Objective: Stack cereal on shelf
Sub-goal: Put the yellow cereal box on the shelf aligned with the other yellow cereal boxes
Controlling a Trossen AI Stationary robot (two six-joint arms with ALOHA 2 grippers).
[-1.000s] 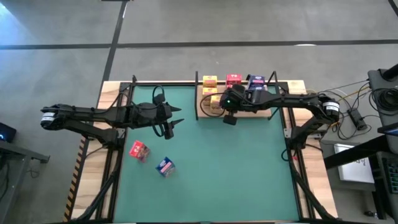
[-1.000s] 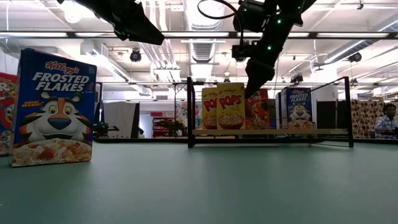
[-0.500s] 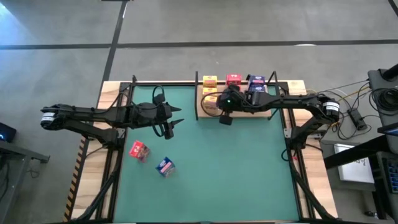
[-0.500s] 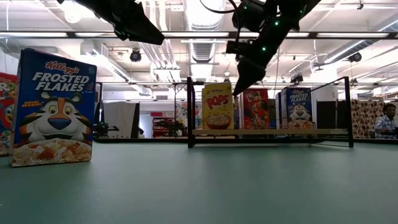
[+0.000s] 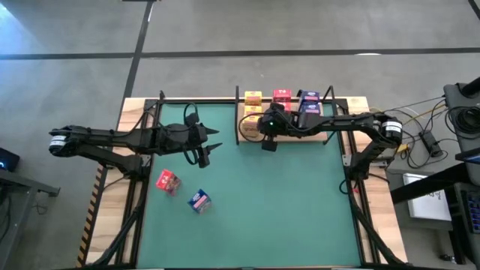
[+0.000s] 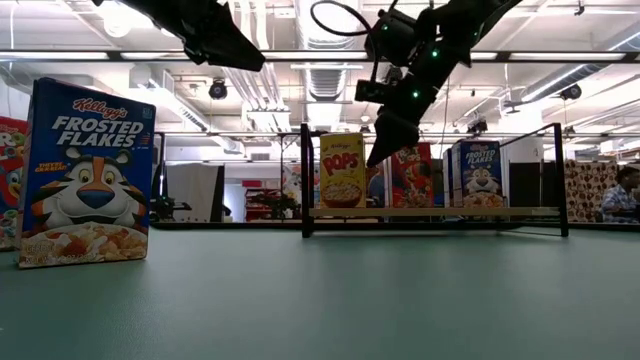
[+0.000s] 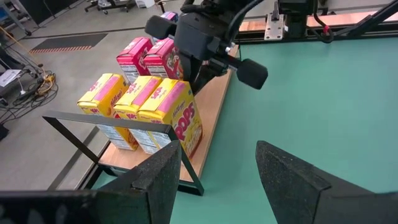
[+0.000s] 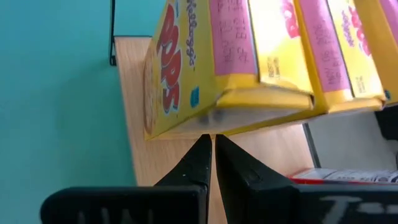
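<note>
Right gripper sits at the near edge of the shelf, far-middle part of the green mat. Fingers pinched fully together, nothing between them; tips just beside the front yellow box, contact unclear. 3 yellow boxes stand in a row at the shelf's left end, 2 red boxes to their right, blue boxes further right. Left gripper hovers over the mat's left half, jaws about half open, empty. 1 red box and 1 blue box lie on the mat, near-left, off the shelf.
</note>
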